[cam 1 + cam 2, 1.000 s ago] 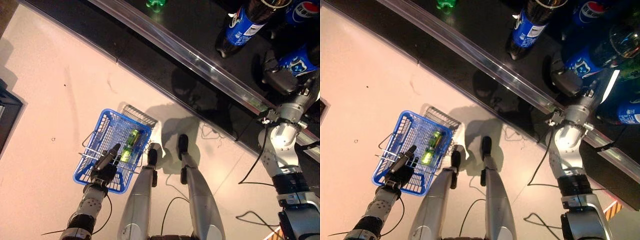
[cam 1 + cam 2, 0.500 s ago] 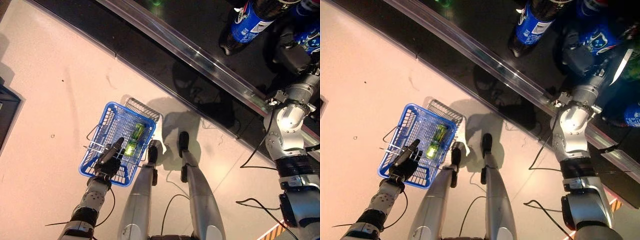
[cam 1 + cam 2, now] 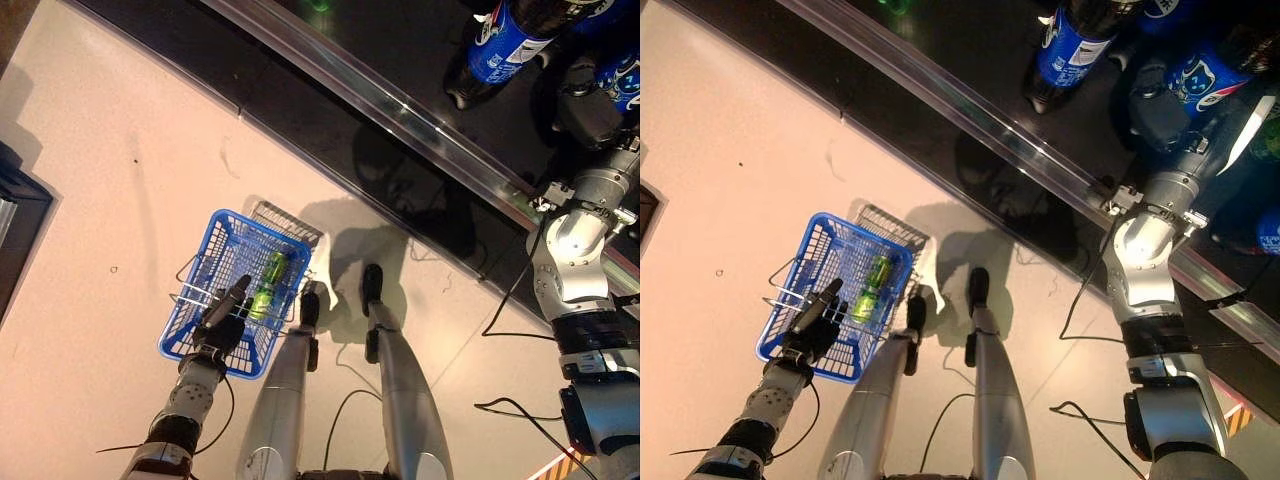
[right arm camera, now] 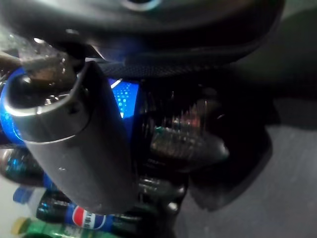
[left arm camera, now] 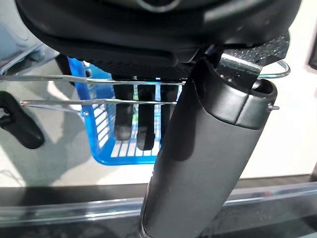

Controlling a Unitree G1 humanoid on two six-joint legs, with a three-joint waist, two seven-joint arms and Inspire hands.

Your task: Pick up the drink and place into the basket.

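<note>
My left hand [image 3: 222,318] is shut on the thin wire handles [image 5: 99,79] of the blue basket [image 3: 215,225], which hangs low at my left. A green drink [image 3: 268,283] lies inside it. My right hand [image 3: 588,112] reaches onto the dark shelf at the upper right. Its fingers [image 4: 188,144] and thumb curl round a dark bottle with a blue label [image 4: 125,96], which also shows beside the hand in the eye views [image 3: 1205,75].
A shiny metal rail [image 3: 400,105] edges the dark shelf, running diagonally. Another blue-labelled bottle [image 3: 500,45] stands left of the hand, with a green drink [image 3: 318,5] at the top edge. More bottles [image 4: 74,215] stand beyond the hand. A dark object [image 3: 20,210] sits at the far left on the pale floor.
The camera has shifted a little. My right hand has stayed at the blue-labelled bottle on the shelf. The blue basket still hangs from my left hand.
</note>
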